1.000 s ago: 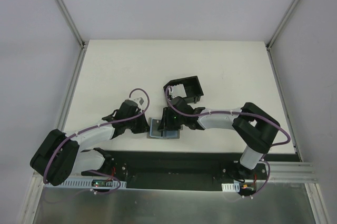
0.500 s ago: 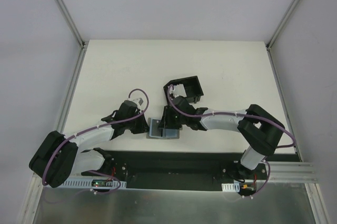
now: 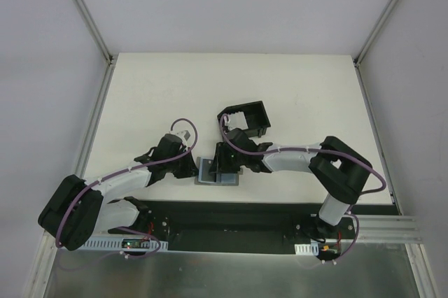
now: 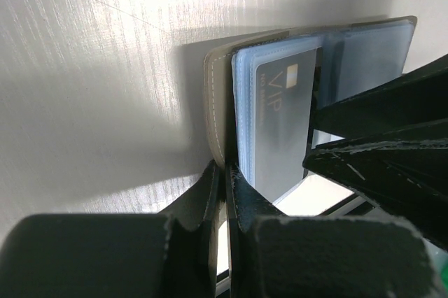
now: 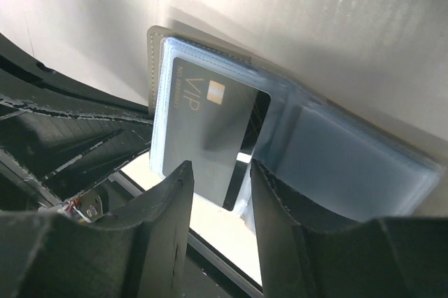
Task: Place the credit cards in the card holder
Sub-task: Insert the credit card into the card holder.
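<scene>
A grey wallet [image 3: 210,173] lies open near the table's front edge, its clear sleeves [image 5: 343,165] fanned out. One grey-blue credit card [image 5: 203,126] marked VIP sits in a sleeve, also visible in the left wrist view [image 4: 280,123]. My left gripper [image 4: 227,169] is shut on the wallet's stitched cover edge [image 4: 213,102]. My right gripper [image 5: 220,166] is open, and the card's lower corner hangs between its fingers without touching them. The black box stands behind the wallet, apart from both grippers.
The dark metal base rail [image 3: 231,215] runs just in front of the wallet. White walls with metal corner posts [image 3: 94,123] close in the table. My two grippers [image 3: 210,165] face each other across the wallet, almost touching.
The right arm's elbow swung slightly outward and came back. Wallet, box and left arm have stayed in place.
</scene>
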Motion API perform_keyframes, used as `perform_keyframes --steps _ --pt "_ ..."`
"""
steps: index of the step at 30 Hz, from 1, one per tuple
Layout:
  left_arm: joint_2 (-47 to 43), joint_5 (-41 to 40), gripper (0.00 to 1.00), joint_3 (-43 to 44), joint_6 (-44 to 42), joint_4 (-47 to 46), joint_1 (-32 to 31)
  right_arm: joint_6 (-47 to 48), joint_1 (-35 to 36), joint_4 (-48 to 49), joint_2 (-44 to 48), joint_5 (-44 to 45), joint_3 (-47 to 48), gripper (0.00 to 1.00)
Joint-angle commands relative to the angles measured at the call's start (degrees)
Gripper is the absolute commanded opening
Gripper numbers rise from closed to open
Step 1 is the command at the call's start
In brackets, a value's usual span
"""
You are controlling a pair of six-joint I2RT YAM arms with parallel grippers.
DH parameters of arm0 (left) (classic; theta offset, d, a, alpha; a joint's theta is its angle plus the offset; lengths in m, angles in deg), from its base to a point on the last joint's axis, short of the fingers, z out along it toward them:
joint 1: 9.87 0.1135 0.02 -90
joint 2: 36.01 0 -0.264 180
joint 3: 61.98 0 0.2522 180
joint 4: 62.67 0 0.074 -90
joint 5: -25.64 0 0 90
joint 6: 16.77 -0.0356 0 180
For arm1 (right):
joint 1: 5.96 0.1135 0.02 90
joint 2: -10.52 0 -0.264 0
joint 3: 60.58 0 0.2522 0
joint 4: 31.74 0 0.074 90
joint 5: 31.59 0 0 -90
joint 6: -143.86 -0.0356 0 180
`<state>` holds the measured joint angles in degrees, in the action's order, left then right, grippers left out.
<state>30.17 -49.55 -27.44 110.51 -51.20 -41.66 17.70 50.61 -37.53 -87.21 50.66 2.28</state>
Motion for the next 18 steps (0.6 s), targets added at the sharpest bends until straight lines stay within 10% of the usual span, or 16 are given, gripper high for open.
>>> perform_keyframes --steps 1,18 --pt "-0.25 -0.83 0.00 -0.65 -0.36 2.64 0.15 0.30 0.55 2.66 -1.50 -3.33 3.28 0.40" --pt "-1.48 -1.45 0.00 0.49 -0.36 3.25 0.06 11.28 -4.01 -13.40 16.60 6.25 4.59 0.48"
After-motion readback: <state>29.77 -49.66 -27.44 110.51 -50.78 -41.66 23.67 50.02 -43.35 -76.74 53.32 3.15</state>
